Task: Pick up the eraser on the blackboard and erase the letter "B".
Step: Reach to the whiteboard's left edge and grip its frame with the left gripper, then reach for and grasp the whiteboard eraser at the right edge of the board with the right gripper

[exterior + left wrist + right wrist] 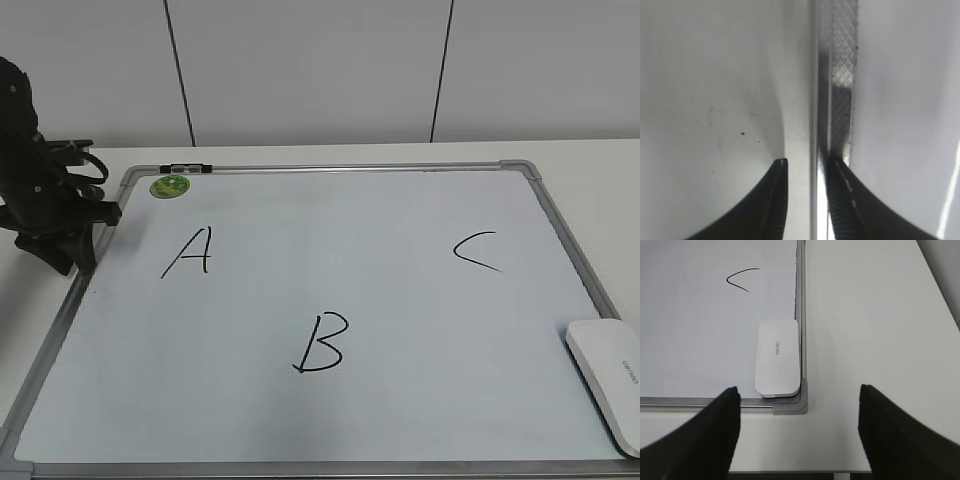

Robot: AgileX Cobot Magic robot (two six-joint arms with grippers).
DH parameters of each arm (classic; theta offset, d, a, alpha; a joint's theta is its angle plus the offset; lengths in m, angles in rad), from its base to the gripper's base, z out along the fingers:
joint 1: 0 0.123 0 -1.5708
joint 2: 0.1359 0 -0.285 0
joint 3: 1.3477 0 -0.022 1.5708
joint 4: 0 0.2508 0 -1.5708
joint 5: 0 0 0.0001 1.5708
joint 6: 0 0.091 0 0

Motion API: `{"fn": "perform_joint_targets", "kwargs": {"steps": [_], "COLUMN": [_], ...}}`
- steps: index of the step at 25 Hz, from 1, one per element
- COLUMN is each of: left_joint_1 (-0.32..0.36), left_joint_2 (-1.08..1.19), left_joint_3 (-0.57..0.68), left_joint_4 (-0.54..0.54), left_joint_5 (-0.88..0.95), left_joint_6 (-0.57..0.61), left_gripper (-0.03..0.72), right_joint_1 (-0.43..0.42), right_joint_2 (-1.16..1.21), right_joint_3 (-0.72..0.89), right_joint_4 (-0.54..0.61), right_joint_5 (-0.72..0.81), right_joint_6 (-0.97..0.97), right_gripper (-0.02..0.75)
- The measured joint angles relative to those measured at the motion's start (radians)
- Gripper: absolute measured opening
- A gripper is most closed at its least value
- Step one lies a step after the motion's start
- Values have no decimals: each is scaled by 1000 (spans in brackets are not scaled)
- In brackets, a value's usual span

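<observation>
Nearest my exterior camera: large white dry-erase blackboard (330, 300) with a silver-grey metal frame and grey plastic corners, lying flat on the white desk (610, 180) and filling most of it.

Left hand (807, 172), black: at the board's left frame rail; I see its fingers (775, 200) close together, one over the desk just outside the rail, the other over the rail. They do not pinch it.

Right hand (797, 395), black: fingers spread wide, apart from the board, above the desk beside the board's near right corner.

White rounded-rectangle plastic eraser (777, 358): flat on the board in that same corner, against the right rail, grey lettering up.

Hand-drawn black marker letter "B" (322, 343): low centre of the board, intact, well apart from the eraser.

Black letter "A" (189, 252): upper left.

Black letter "C" (474, 251): upper right.

Round green sticker (170, 185): top left corner.
</observation>
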Motion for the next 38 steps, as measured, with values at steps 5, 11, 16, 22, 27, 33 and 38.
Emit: {"fn": "perform_joint_targets", "kwargs": {"steps": [5, 11, 16, 22, 27, 33, 38], "left_joint_1": [0, 0, 0, 0, 0, 0, 0], "left_joint_2": [1, 1, 1, 1, 1, 1, 1], "left_joint_3": [-1, -1, -4, -4, -4, -4, -4], "left_joint_4": [0, -11, -11, -11, -11, -9, -9], "left_joint_5": [2, 4, 6, 6, 10, 11, 13], "left_joint_6": [0, 0, 0, 0, 0, 0, 0], "left_gripper": [210, 62, 19, 19, 19, 19, 19], "right_joint_1": [0, 0, 0, 0, 0, 0, 0], "right_joint_2": [0, 0, 0, 39, 216, 515, 742], "right_joint_3": [0, 0, 0, -13, -47, -102, -121], "right_joint_4": [0, 0, 0, 19, 48, 65, 106], "right_joint_5": [0, 0, 0, -15, -86, -114, -127], "right_joint_6": [0, 0, 0, 0, 0, 0, 0], "right_gripper": [545, 545, 545, 545, 545, 545, 545]}}
